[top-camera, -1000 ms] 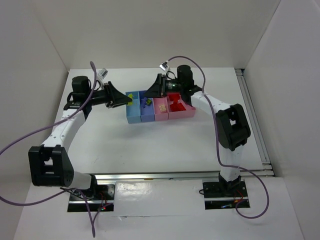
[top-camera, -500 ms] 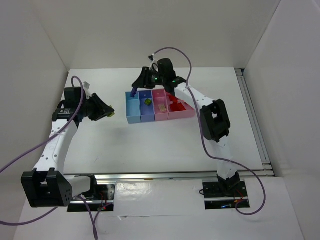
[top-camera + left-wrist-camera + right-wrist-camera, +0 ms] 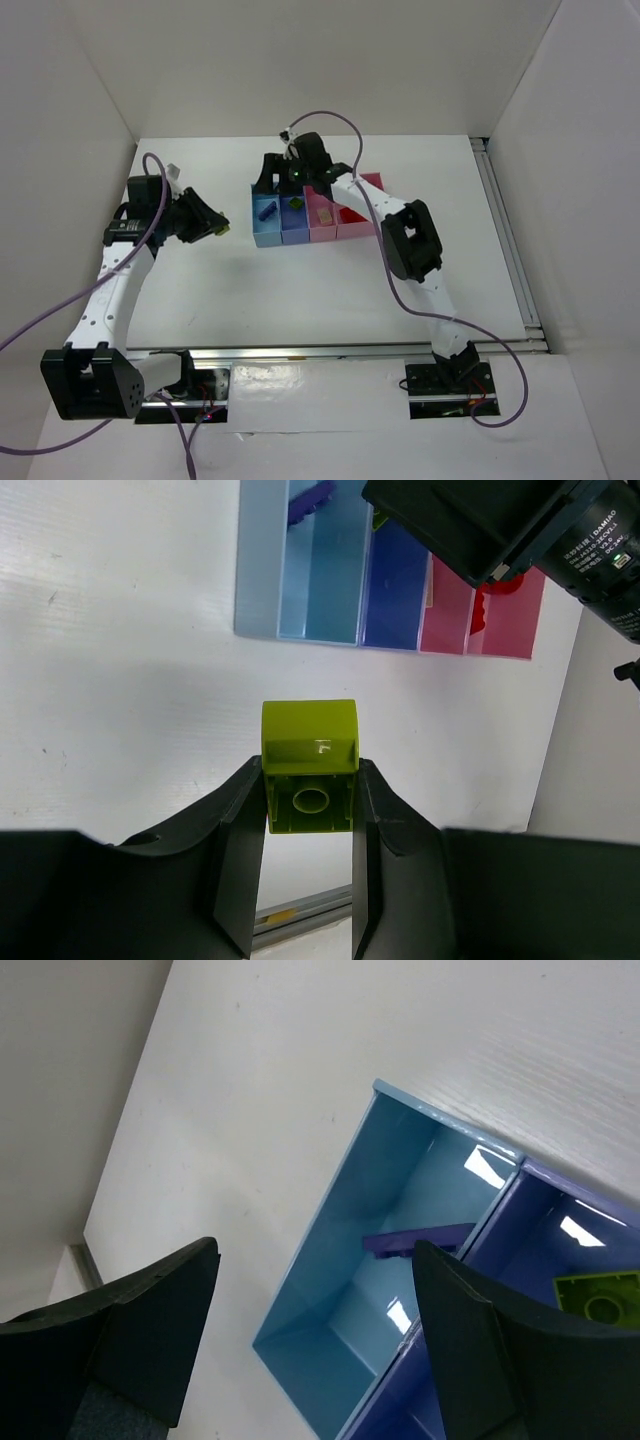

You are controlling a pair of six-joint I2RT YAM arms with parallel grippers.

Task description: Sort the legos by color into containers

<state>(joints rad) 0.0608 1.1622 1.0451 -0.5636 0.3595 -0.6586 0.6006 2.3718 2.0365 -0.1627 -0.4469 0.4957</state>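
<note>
The containers [image 3: 266, 236] are four joined bins at mid-table: light blue, darker blue, pink and a wider pink. My left gripper [image 3: 217, 229] hovers to their left, shut on a yellow-green lego [image 3: 309, 742] above bare table. My right gripper [image 3: 270, 181] is open over the light blue bin [image 3: 330, 1305], where a blue lego [image 3: 415, 1241] lies. A yellow-green lego [image 3: 600, 1305] sits in the darker blue bin [image 3: 520, 1250]. A peach lego [image 3: 325, 215] lies in the pink bin. Red legos [image 3: 350, 213] lie in the wider pink one, partly hidden by my right arm.
The right arm [image 3: 400, 230] stretches across the pink bins from the near right. White walls close in the table on three sides. A metal rail [image 3: 510, 240] runs along the right edge, and another lies at the near edge by the arm bases.
My right gripper moved left over the light blue bin and opened, and the blue lego now lies in it. My left gripper drew back left from the bins, still gripping its yellow-green lego.
</note>
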